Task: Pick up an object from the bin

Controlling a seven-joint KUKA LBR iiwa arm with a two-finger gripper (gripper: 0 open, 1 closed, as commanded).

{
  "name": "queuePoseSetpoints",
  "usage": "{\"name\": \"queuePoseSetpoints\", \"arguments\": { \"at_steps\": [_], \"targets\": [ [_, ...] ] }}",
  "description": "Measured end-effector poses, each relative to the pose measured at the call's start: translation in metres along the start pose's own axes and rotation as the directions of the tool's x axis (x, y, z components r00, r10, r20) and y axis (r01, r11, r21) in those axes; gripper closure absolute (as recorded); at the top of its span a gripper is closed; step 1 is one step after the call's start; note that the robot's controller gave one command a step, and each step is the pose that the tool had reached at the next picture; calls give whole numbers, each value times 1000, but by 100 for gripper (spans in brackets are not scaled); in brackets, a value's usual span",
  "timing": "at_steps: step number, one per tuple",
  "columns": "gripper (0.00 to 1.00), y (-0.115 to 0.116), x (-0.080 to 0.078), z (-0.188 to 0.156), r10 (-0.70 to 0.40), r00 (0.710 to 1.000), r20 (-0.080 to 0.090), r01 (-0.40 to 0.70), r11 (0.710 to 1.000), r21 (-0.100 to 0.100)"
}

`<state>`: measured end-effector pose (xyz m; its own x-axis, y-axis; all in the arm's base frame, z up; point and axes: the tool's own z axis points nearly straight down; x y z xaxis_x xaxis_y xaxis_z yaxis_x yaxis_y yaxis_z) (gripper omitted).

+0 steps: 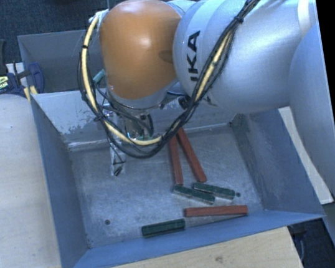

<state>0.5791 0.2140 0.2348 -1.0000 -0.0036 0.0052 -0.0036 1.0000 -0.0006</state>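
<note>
Speckled grey metal bin (102, 197); slim rounded red sticks (175, 163), flat dark green bars (163, 228)

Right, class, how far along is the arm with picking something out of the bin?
Done: nothing looks lifted yet. The red-brown pair, the dark green pair, the near red-brown stick and the near green stick all lie on the bin floor. In hand: the gripper hangs by the far wall, left of the red-brown pair, with nothing seen in it. Left: grasping one stick and lifting it out.
</note>
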Motion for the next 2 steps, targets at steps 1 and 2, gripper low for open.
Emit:
{"name": "queuePoseSetpoints", "arguments": {
  "at_steps": [1,2],
  "targets": [
    [0,-74,70,30,45,999,-1,-45,999,4],
    [0,-130,96,147,41,999,-2,-41,999,2]
  ]
}}
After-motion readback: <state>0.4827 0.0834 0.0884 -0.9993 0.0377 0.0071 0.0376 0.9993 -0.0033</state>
